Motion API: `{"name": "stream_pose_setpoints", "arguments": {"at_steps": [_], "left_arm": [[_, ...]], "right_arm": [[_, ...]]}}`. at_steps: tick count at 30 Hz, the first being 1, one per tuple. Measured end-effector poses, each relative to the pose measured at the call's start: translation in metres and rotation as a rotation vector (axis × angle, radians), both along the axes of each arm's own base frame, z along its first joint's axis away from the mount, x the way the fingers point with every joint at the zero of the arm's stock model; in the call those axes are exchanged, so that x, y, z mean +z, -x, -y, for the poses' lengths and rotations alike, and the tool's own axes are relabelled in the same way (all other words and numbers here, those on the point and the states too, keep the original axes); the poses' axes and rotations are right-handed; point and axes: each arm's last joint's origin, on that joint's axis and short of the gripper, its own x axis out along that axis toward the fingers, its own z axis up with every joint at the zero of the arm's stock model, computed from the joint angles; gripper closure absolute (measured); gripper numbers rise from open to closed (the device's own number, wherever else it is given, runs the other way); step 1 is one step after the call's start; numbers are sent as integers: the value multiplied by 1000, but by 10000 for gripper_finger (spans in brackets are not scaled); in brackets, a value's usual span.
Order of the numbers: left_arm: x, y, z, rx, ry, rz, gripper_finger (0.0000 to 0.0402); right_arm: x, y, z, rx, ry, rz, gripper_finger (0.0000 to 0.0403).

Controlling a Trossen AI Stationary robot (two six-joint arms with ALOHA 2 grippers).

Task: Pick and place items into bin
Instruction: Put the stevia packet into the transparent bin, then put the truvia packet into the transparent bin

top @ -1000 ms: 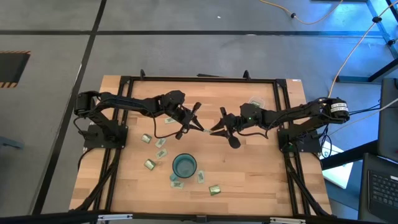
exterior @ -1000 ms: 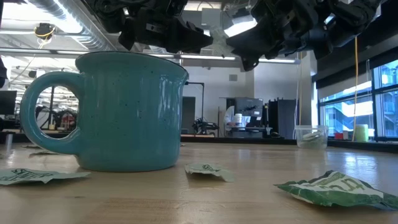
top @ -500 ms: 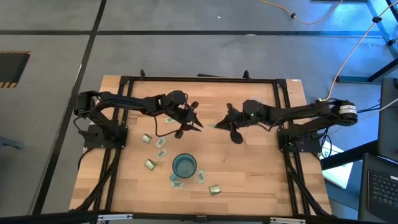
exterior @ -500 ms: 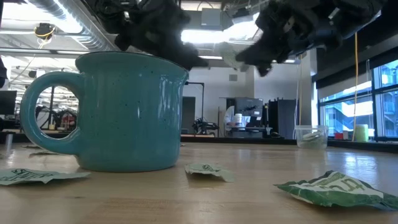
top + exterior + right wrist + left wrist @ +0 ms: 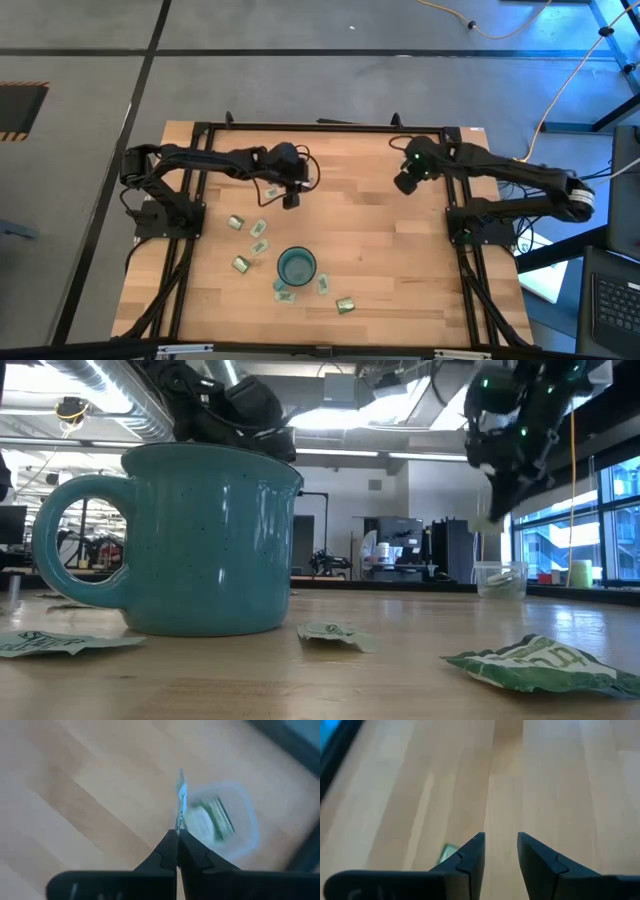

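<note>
Wooden table (image 5: 400, 260), carry step: right gripper (image 5: 178, 836) clamps a thin packet (image 5: 180, 795) edge-on just short of the bin (image 5: 235, 827), next needs centring over its rim then release; left gripper (image 5: 501, 851) empty, fingers apart, well away from the bin.

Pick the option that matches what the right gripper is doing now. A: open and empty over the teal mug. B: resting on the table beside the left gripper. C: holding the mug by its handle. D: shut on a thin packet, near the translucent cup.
D: in the right wrist view the right gripper is pinched shut on a thin packet held edge-on, with the translucent cup just beyond it.
</note>
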Motion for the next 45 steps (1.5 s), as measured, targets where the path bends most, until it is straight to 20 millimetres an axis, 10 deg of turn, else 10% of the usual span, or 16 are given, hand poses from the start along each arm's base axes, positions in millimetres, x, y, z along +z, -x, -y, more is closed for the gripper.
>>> {"name": "stream_pose_setpoints", "arguments": {"at_steps": [19,32,45], "left_arm": [[-6,8,1,-16,158,-68,301],[-7,9,0,-6,160,-74,304],[-18,7,-18,24,121,-81,304]], "right_arm": [[-51,-4,47,-27,-126,-200,384],[-44,0,50,-120,10,-280,293],[-24,-8,57,-143,80,-235,282]]}}
